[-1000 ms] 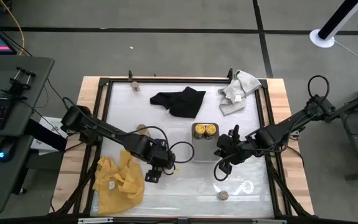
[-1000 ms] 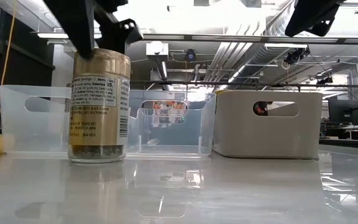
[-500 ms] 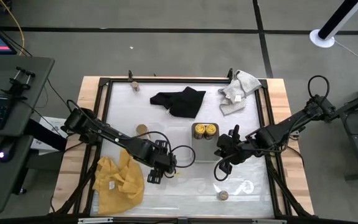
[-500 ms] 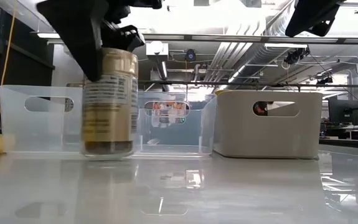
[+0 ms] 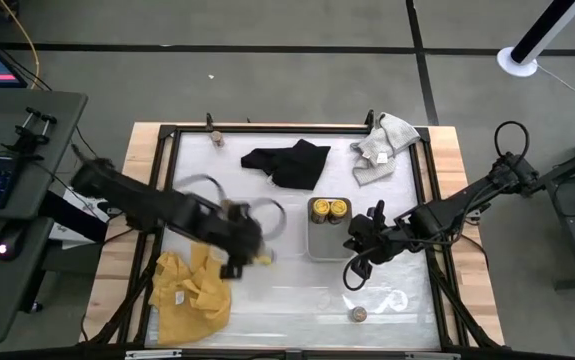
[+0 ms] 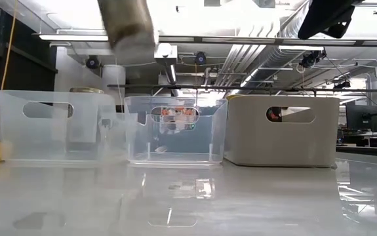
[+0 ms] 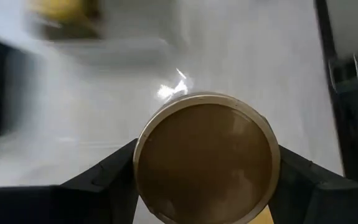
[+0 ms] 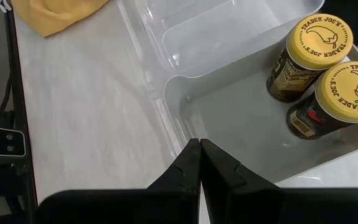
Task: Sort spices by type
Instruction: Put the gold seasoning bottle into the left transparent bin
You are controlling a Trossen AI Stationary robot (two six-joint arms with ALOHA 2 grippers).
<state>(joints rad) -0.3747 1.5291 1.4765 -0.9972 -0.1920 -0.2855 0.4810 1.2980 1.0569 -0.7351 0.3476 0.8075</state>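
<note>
My left gripper (image 5: 242, 250) is shut on a tan-topped jar (image 7: 207, 158), held high above the table at the top of the low view (image 6: 128, 26). A second tan-topped jar (image 6: 86, 115) stands in the left clear tray (image 6: 40, 128). Two yellow-topped jars (image 8: 319, 40) (image 8: 352, 90) stand in the grey tray (image 5: 329, 235). One tiny brownish jar (image 5: 217, 139) stands at the far left, another (image 5: 358, 314) near the front edge. My right gripper (image 5: 352, 245) is shut and empty beside the grey tray. My left gripper pinches the tan-topped jar between its two fingers (image 7: 113, 174), one on each side of the jar's body just below the lid (image 7: 207, 124). The fingers come from above, pointing down. The jar is lifted clear of the table, lid up.
A yellow cloth (image 5: 189, 290) lies at the near left, a black cloth (image 5: 289, 162) at the far middle and a grey cloth (image 5: 382, 145) at the far right. A second clear tray (image 6: 175, 131) stands between the left clear tray and the grey tray (image 6: 283, 131).
My left gripper has risen with the tan-topped jar and gone a little toward the table's far left. The jar stood on the table a second ago and is now lifted well clear of it.
</note>
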